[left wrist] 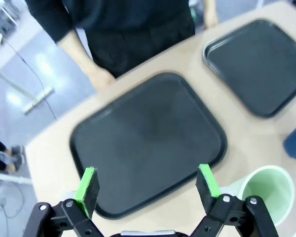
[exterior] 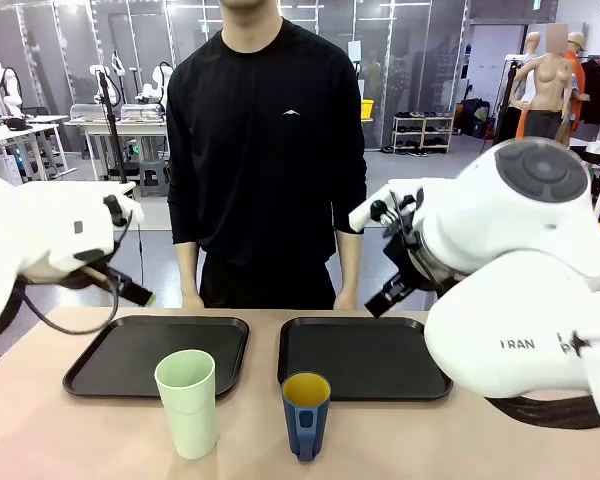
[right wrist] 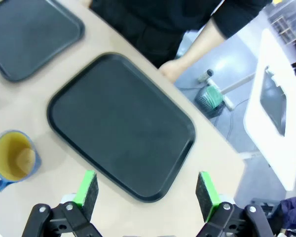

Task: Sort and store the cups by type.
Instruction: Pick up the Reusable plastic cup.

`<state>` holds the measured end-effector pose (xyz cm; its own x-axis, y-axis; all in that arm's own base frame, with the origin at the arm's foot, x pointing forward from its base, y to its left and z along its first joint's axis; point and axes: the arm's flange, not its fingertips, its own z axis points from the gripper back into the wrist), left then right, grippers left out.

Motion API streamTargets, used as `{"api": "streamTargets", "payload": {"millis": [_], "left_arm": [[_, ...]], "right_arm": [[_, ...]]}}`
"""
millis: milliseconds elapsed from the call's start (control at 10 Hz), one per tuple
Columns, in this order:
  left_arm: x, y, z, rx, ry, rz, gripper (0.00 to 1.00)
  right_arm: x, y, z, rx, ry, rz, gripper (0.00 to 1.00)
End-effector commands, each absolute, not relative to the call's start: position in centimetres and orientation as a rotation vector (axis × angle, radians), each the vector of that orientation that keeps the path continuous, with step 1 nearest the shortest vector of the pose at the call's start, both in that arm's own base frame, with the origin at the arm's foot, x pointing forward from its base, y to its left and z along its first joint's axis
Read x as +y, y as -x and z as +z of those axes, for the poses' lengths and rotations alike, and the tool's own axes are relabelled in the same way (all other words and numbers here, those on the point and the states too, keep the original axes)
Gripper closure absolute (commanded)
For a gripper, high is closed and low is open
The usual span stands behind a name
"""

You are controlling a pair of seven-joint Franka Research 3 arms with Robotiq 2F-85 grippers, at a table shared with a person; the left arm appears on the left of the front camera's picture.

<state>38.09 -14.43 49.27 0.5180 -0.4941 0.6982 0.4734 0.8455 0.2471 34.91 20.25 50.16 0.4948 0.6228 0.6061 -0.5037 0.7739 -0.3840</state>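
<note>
In the front view, the green tumbler (exterior: 187,402) is standing upright on the bare table (exterior: 70,440), just in front of the near edge of the left tray (exterior: 130,355). The blue mug (exterior: 306,413) is standing to its right, apart from it, in front of the right tray (exterior: 380,360), showing its yellow inside and turning its handle toward the camera. Both black trays are lying side by side with nothing on them. A person (exterior: 265,150) in a black top is standing at the far side, resting both hands (exterior: 192,298) at the table's far edge. The left arm (exterior: 40,240) and right arm (exterior: 510,260) are hanging raised above the table ends. In the left wrist view, the left gripper (left wrist: 148,182) is hovering over the near edge of the left tray, its jaws standing wide apart and holding nothing; the tumbler is showing its open mouth at the lower right, beside one finger. In the right wrist view, the right gripper (right wrist: 148,185) is hovering above the near rim of the right tray, its jaws spread fully apart and gripping nothing, while the mug is sitting on the table at the left, well apart from the fingers.
</note>
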Motion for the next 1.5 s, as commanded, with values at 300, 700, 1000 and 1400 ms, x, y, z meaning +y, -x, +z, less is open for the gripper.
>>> {"api": "streamTargets", "payload": {"millis": [300,700,1000,1400], "left_arm": [[-15.9,-30.0,52.0,-0.971,-0.077,-0.631,0.00],[-15.9,-30.0,51.5,-0.955,-0.105,-0.691,0.00],[-14.0,-32.1,50.3,-0.891,-0.121,-0.651,0.00],[-7.6,-37.8,45.7,-0.780,-0.077,-0.547,0.00]], "right_arm": [[22.8,-29.6,54.2,-0.932,0.306,0.601,0.00],[22.5,-29.3,54.1,-0.930,0.315,0.597,0.00],[20.2,-31.5,53.2,-0.890,0.315,0.593,0.00],[13.5,-38.1,49.5,-0.747,0.226,0.440,0.00]]}}
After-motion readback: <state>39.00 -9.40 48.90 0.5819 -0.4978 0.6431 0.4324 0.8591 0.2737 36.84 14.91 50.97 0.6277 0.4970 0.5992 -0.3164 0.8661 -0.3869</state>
